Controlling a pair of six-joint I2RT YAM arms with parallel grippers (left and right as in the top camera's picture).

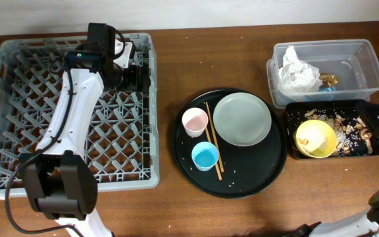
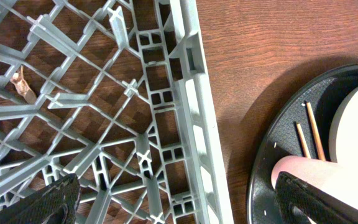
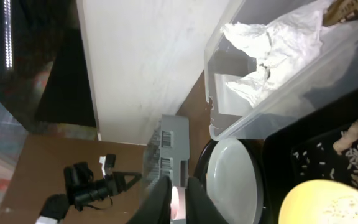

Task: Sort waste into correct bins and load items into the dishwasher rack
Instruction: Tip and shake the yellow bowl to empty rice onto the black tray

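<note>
Brown table (image 1: 176, 59); chopsticks (image 1: 213, 140) lengthwise near-to-far on round tray (image 1: 242, 187); left claw (image 2: 179, 202) spread, empty; right claw (image 3: 179, 199) unclear

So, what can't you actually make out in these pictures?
Right gripper: right wrist view, the bottom edge cuts it off; open or shut unclear.
Large grey plastic dishwasher rack: overhead, the white left arm covers a strip of it.
Small brown thing in the clear plastic tub: overhead, too small to identify.
Small pink cup: left wrist view, bottom edge and the left gripper hide most.
</note>
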